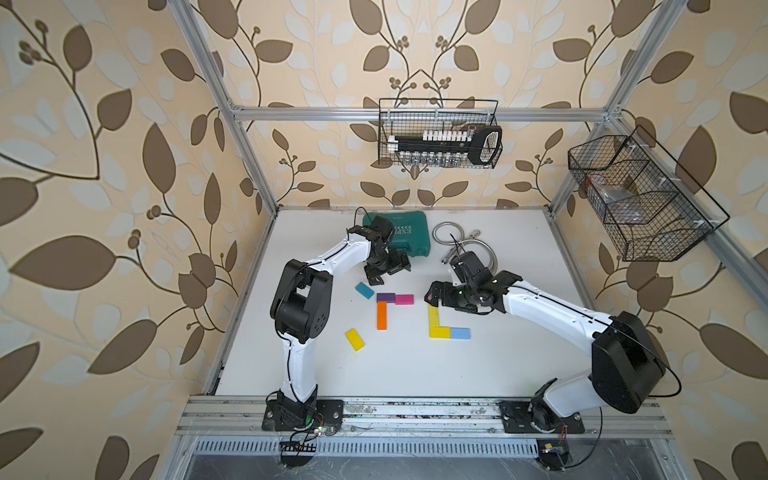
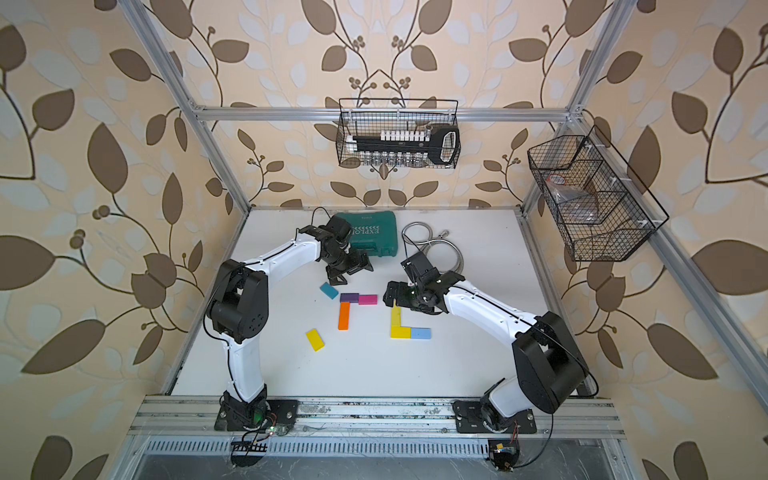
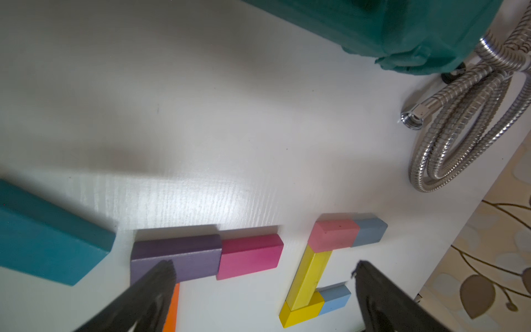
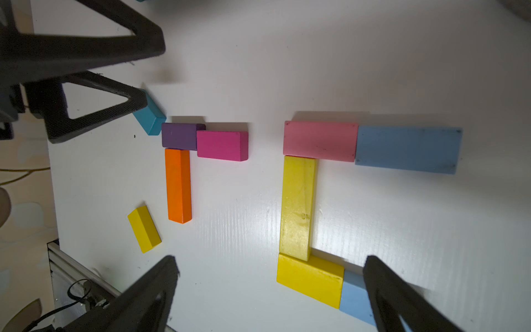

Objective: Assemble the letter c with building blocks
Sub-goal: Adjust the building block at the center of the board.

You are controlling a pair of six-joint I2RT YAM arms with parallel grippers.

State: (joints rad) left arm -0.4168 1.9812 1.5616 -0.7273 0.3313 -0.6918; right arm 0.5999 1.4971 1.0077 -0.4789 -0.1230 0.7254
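Both jaws spread, empty; green case point(image 1: 409, 235), metal hose point(image 3: 459, 89) lie behind blocks point(image 1: 381, 316); teal block point(image 1: 364, 290) just beside left jaws.

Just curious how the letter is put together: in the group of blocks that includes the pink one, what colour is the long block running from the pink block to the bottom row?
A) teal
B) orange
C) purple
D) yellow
D: in the right wrist view the long yellow block meets the pink block at one end and the lower yellow block at the other.
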